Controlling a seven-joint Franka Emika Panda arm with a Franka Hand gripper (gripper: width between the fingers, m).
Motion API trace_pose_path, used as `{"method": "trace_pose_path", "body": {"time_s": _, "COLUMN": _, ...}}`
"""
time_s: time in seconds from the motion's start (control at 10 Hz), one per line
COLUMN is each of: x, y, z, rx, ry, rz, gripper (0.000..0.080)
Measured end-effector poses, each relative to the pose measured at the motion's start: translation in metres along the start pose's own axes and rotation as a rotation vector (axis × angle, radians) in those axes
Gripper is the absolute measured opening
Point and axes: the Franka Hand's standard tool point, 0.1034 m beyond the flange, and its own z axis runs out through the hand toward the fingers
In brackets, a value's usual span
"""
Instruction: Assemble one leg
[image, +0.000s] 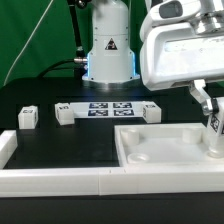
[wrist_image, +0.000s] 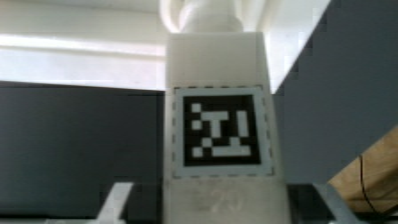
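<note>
My gripper is at the exterior view's right, shut on a leg. The leg is a small white block that hangs upright over the right part of the large white tray-like piece. I cannot tell whether it touches that piece. In the wrist view the leg fills the middle, with its black-and-white square marker facing the camera. It sits in the gripper, one grey finger on each side of it. Two more legs stand on the black table at the exterior view's left.
The marker board lies behind the tray piece, in front of the robot base. A long white wall runs along the table's front edge, with a short return at the exterior view's left.
</note>
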Motion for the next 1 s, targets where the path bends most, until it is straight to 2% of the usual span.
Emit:
{"method": "trace_pose_path", "body": {"time_s": 0.4, "x": -0.009, "y": 0.0, "z": 0.001, "rx": -0.019, "ry": 0.06, "rz": -0.004, "gripper": 0.0294}}
{"method": "trace_pose_path", "body": {"time_s": 0.6, "x": -0.024, "y": 0.004, "z": 0.0, "rx": -0.024, "ry": 0.058, "rz": -0.001, "gripper": 0.0294}}
{"method": "trace_pose_path", "body": {"time_s": 1.0, "x": -0.03, "y": 0.003, "z": 0.002, "rx": -0.014, "ry": 0.002, "rz": 0.0, "gripper": 0.0302}}
